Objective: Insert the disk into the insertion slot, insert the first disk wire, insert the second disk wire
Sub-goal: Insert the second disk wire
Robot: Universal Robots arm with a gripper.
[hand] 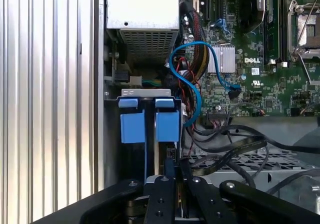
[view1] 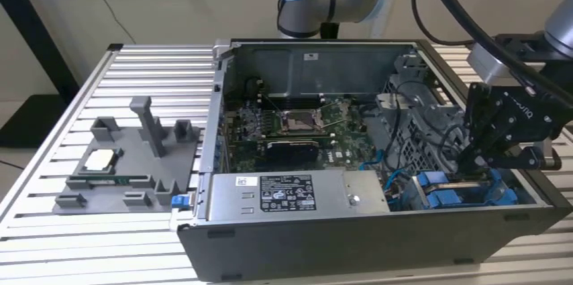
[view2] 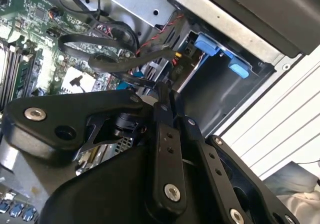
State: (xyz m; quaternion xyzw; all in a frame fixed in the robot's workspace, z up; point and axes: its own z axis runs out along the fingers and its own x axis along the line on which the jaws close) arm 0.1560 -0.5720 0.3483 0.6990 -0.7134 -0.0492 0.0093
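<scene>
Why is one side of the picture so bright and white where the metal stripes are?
In the first wrist view, light glares off the ribbed metal table, washing it pale; the drive bay under the blue carrier lies in shadow. In the second wrist view, the black gripper looks dark against the bright table.

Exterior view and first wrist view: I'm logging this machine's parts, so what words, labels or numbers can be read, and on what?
Label on the power supply box: print too small to read.
White sticker on the case's back wall: too small to read.
White lettering on the black plate at the arm's wrist: tilted, partly cut off, unreadable.
Motherboard, first wrist view: white markings too small to read reliably.
</scene>
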